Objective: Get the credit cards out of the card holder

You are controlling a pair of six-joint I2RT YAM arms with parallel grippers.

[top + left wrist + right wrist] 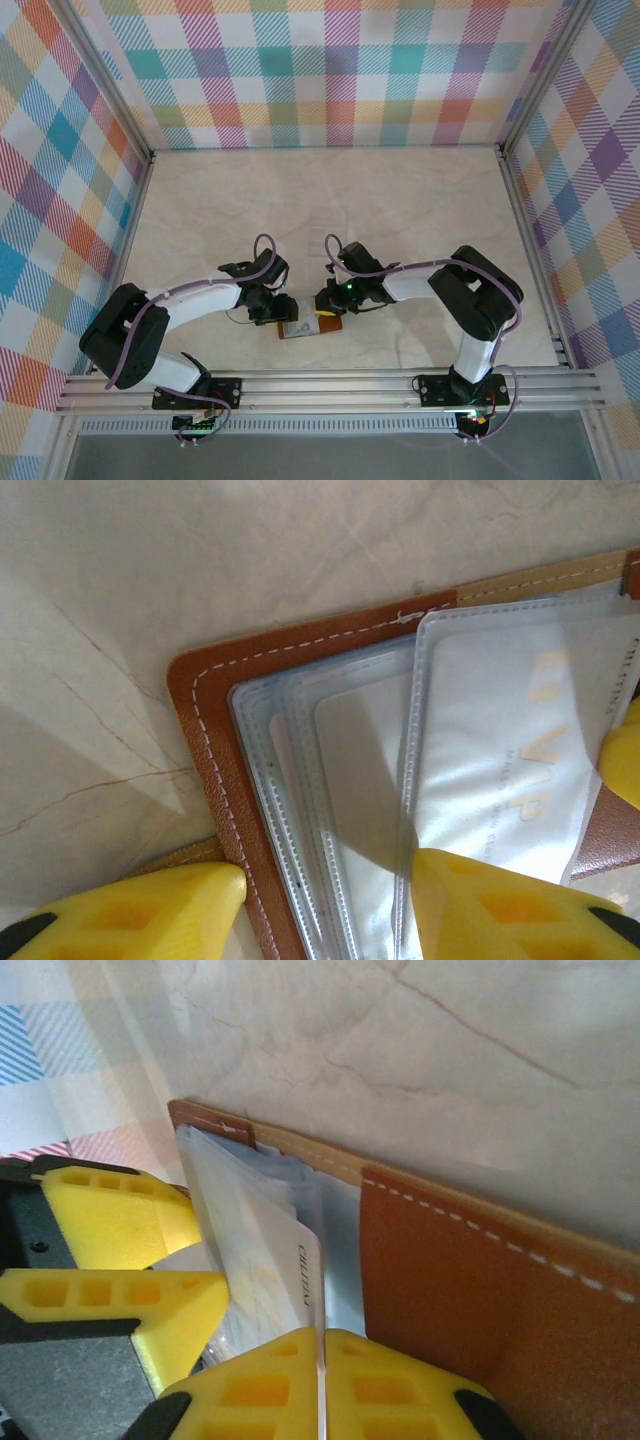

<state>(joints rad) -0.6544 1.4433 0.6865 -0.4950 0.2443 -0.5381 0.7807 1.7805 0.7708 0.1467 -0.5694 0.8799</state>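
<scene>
Left gripper (278, 308) and right gripper (325, 305) meet over the brown card holder (305, 328), toward 6 o'clock on the marbled counter (400, 200). Left wrist: the left gripper (330, 910) is spread at 6 o'clock above stitched leather, glossy clear sleeves and a pale credit card (500, 750). Right wrist: the right gripper (322, 1380), pressed together at 6 o'clock, pinches a thin sleeve edge of the card holder.

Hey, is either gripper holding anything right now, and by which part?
The right gripper is pinched shut on the edge of a thin pale sheet in the open card holder, sleeve or credit card, unclear which. The left gripper is open, holding nothing.
</scene>
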